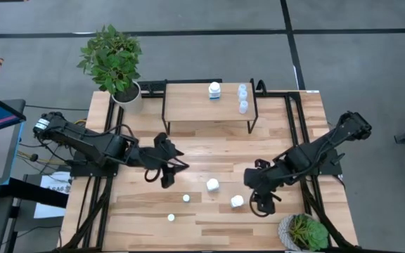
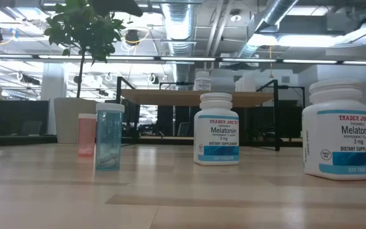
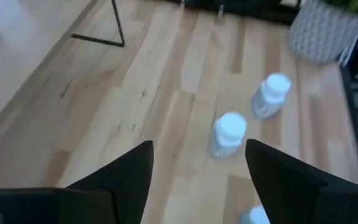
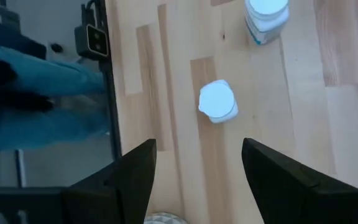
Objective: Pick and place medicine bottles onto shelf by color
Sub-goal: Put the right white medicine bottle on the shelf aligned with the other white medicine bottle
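Four medicine bottles already stand on the shelf: one white bottle near its middle and three pale blue bottles in a row toward its right end, so sorting by color looks under way. Five more remain on the table: two chunky white ones right of center and three small ones farther left. Left gripper and right gripper both hover over the table, jaws apart and empty.
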`<state>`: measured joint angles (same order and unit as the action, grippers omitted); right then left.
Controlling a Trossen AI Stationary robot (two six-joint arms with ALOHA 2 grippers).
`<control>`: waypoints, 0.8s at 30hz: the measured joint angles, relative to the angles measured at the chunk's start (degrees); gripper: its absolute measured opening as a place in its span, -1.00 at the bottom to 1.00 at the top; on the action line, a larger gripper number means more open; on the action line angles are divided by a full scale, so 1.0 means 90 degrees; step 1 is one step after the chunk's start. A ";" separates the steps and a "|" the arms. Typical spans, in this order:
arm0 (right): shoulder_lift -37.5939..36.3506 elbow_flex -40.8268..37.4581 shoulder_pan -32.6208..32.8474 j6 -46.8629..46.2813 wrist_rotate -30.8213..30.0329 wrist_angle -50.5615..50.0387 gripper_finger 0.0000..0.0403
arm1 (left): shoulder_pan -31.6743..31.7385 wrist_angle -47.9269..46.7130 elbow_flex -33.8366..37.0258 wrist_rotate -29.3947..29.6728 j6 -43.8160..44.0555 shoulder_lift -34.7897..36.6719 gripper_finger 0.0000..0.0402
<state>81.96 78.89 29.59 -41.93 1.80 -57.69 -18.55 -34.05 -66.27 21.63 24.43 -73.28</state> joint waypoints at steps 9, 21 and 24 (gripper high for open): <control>0.0095 -0.0002 -0.0215 0.1209 0.0005 0.0047 0.29 | -0.0004 0.1446 -0.0001 -0.0086 -0.0236 0.0000 0.22; 0.0374 0.0004 -0.0254 0.1089 0.0155 0.1395 0.29 | -0.0073 0.1265 -0.0398 -0.0229 -0.1565 -0.0585 0.22; 0.0425 -0.0006 -0.0235 0.0952 0.0161 0.1393 0.29 | -0.0155 0.0748 -0.0641 -0.0234 -0.1581 -0.0858 0.22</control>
<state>85.79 78.83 27.48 -33.36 3.25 -45.15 -19.94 -27.32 -72.03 19.52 10.20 -81.00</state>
